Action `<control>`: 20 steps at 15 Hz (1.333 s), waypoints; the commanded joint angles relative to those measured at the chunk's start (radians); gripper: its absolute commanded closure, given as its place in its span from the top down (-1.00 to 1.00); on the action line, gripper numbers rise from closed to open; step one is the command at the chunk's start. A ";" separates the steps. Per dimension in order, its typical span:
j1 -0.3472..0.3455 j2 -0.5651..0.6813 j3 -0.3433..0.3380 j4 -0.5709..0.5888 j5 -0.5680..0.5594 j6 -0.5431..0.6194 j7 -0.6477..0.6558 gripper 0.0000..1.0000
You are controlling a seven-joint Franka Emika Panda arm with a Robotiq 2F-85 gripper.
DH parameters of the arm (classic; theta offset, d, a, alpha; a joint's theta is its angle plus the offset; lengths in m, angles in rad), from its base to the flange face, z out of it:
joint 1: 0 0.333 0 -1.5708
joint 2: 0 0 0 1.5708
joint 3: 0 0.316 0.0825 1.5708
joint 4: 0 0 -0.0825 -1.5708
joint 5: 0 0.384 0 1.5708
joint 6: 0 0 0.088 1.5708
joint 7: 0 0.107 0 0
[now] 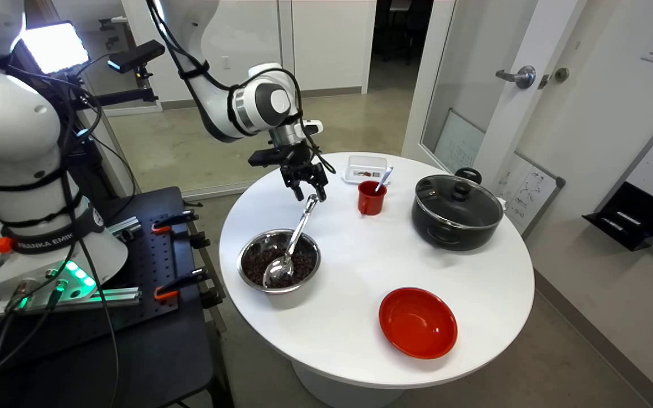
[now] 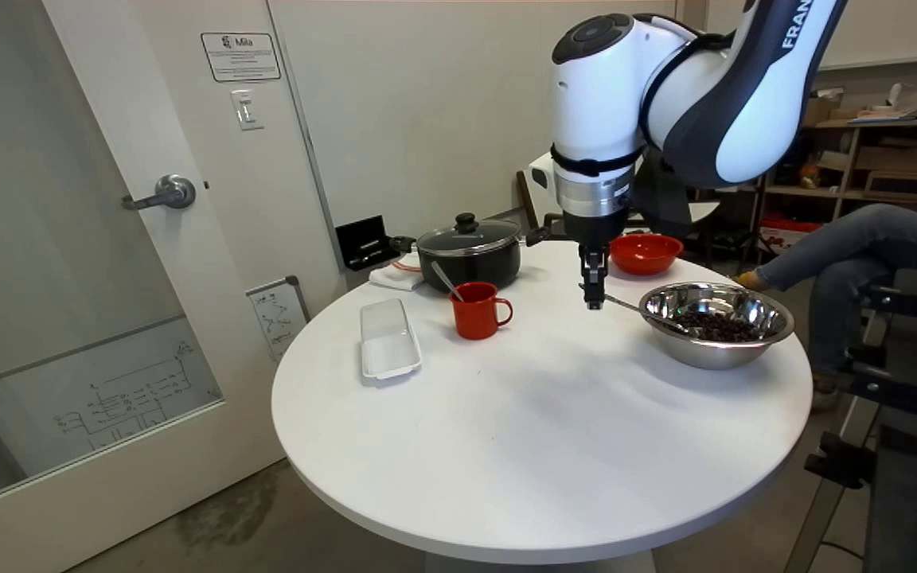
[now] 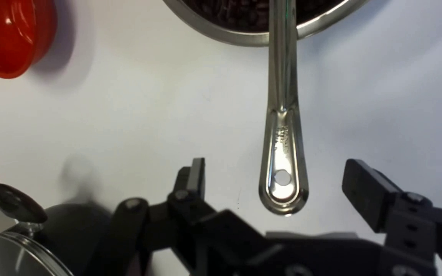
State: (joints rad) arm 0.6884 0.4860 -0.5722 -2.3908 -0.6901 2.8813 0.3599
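The spoon (image 3: 283, 96) rests in the metal bowl (image 2: 705, 356) of beans (image 3: 240, 15), its raised end between the two sides of the wide-spread hand (image 3: 276, 178) with a gap either way, while the mug (image 2: 476, 312), pot (image 1: 457, 218) and red bowl (image 1: 419, 324) stand apart on the tabletop (image 2: 538, 446).

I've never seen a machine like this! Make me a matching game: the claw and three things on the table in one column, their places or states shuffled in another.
Things
1. claw
2. metal spoon
3. red mug
4. black pot

Places and states
A. has a slim utensil leaning inside
B. topped with a glass lid
C. jaws apart, gripping nothing
D. rests in the shiny bowl

Pairs: 1-C, 2-D, 3-A, 4-B
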 commanded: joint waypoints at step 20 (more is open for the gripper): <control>0.110 0.128 -0.042 0.081 -0.176 -0.092 0.260 0.35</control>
State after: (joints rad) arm 0.7916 0.5918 -0.6149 -2.3413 -0.7914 2.8130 0.5368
